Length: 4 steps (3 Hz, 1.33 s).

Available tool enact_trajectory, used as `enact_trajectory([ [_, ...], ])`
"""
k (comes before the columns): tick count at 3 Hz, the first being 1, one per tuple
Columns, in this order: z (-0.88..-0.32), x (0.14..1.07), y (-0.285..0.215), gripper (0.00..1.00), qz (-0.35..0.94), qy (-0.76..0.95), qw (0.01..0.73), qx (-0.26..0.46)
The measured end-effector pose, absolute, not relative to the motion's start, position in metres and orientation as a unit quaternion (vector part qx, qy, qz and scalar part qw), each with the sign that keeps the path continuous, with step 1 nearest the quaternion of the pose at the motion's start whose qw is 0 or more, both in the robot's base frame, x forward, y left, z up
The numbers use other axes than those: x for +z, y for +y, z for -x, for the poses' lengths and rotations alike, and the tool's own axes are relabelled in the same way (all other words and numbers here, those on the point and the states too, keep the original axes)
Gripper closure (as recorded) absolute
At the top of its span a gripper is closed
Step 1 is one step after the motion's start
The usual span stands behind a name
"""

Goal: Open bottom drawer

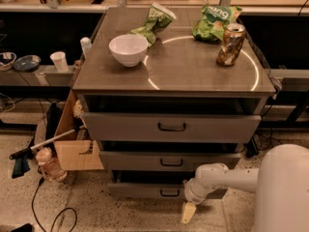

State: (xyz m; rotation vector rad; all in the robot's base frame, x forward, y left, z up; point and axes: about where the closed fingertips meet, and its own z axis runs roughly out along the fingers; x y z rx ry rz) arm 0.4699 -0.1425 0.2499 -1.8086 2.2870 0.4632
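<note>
The bottom drawer [140, 191] is the lowest, shortest grey front of the cabinet, with a small black handle [170, 193]. A dark gap shows above its front. My gripper [188, 212] hangs from the white arm [227, 178] at the bottom right. It points down toward the floor, just right of and below the handle, in front of the drawer's right part. The arm's wrist covers part of the drawer front.
The mid drawer [169, 161] and top drawer [171, 127] stand above. On the cabinet top are a white bowl [128, 49], two chip bags [154, 21] and a can [230, 43]. A cardboard box [72, 144], a bottle [48, 163] and cables lie at the left.
</note>
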Motion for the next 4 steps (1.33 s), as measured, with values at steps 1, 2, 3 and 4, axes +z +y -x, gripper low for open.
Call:
enact_trajectory([
  [1,-0.484,0.239,-0.145,0.00,0.594,0.785,0.097,0.148],
  [2,-0.496,0.230,-0.147,0.00,0.577,0.799,0.100,0.135],
  [3,-0.505,0.219,-0.145,0.00,0.571,0.803,0.101,0.139],
  [4,-0.509,0.209,-0.144,0.00,0.571,0.801,0.101,0.146],
])
